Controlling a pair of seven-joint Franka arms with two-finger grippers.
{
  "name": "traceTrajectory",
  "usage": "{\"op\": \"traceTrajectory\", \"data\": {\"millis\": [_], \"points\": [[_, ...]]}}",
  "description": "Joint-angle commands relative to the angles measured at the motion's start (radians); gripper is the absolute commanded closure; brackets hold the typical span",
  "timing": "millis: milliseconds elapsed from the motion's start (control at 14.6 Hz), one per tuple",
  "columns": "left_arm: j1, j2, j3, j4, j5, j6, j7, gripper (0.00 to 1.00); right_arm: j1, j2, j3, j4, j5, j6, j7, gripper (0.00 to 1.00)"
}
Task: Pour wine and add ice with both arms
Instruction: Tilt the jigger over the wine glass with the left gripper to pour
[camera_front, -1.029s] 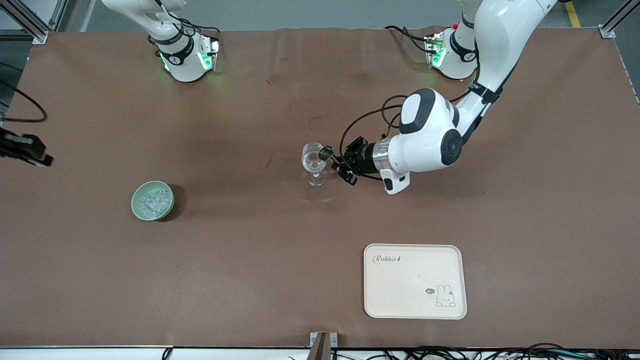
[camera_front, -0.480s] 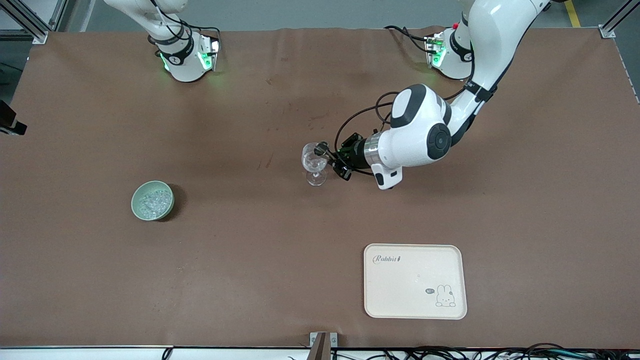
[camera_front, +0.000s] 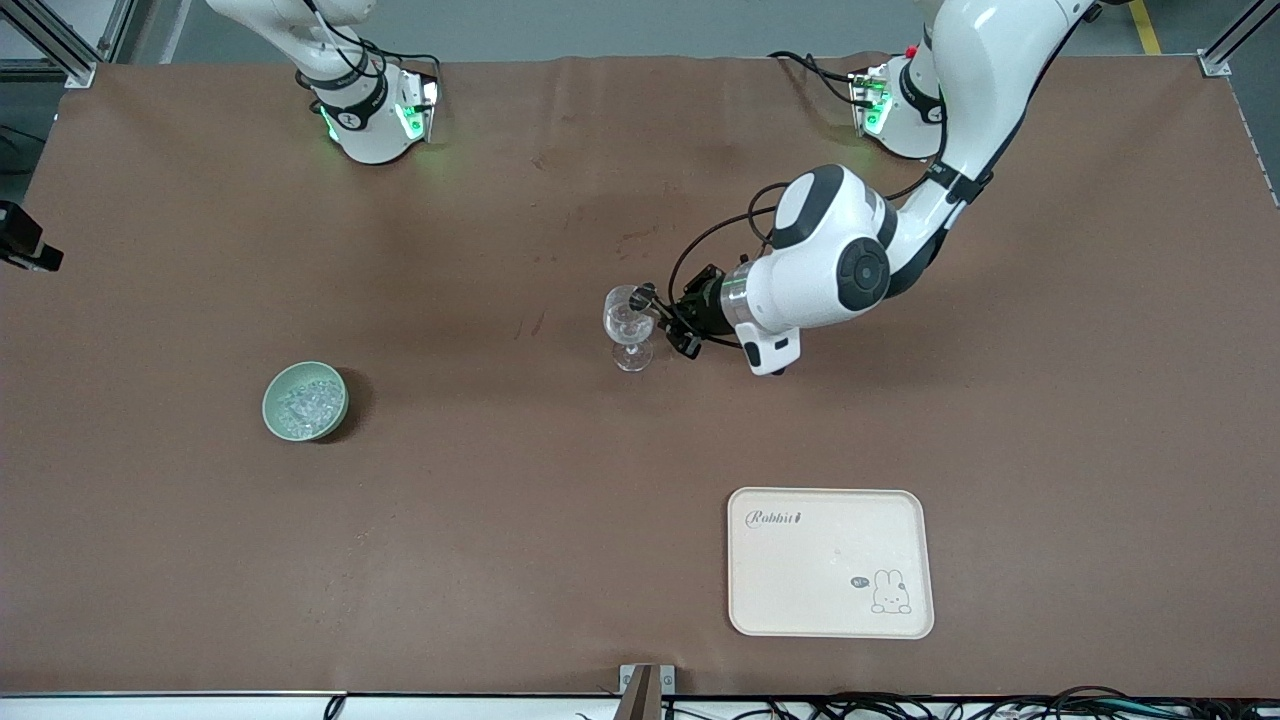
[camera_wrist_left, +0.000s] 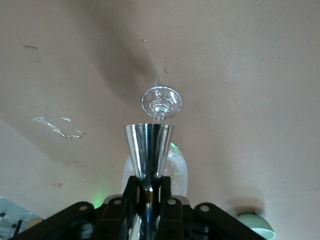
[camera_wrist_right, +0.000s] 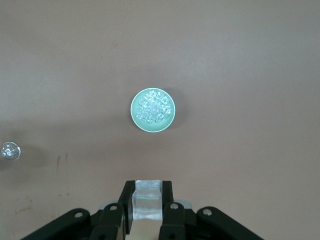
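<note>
**A:** What's laid out, biggest first?

**B:** A brown cloth-covered table. The white left arm reaches to its middle. The white right arm rises out of the front view. There's a cream rectangular tray with a rabbit print near the front camera, with nothing on it. The round pale-green bowl sits toward the right arm's end.

**A:** And the smaller pieces?

**B:** A clear stemmed wine glass stands upright mid-table. The left gripper is clamped on the waist of a shiny conical metal measuring cup, held at the glass's rim. The ice, small clear chunks, lies heaped in the bowl.

**A:** Where's the wine?

**B:** I can't make any out in the cup or the glass. There are only pale wet-looking streaks on the cloth.

**A:** Which step is this?

**B:** The pour, I'd judge. The right gripper waits high over the bowl, pinching a pale translucent piece I can't identify. Next the cup should come away without knocking the glass, then the right gripper should descend squarely onto the ice.
</note>
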Motion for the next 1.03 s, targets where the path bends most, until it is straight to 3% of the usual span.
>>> {"op": "traceTrajectory", "data": {"millis": [0, 686, 961], "points": [[-0.021, -0.012, 0.007, 0.002, 0.029, -0.006, -0.032, 1.00, 0.025, -0.021, -0.019, -0.024, -0.009, 0.001, -0.004, 0.99], [-0.035, -0.005, 0.010, 0.013, 0.072, -0.015, -0.042, 1.00, 0.018, -0.020, -0.017, -0.024, -0.004, 0.001, -0.002, 0.98], [-0.018, 0.041, 0.005, 0.071, 0.054, -0.027, -0.069, 1.00, 0.018, -0.020, -0.017, -0.024, -0.003, -0.001, -0.002, 0.98]]}}
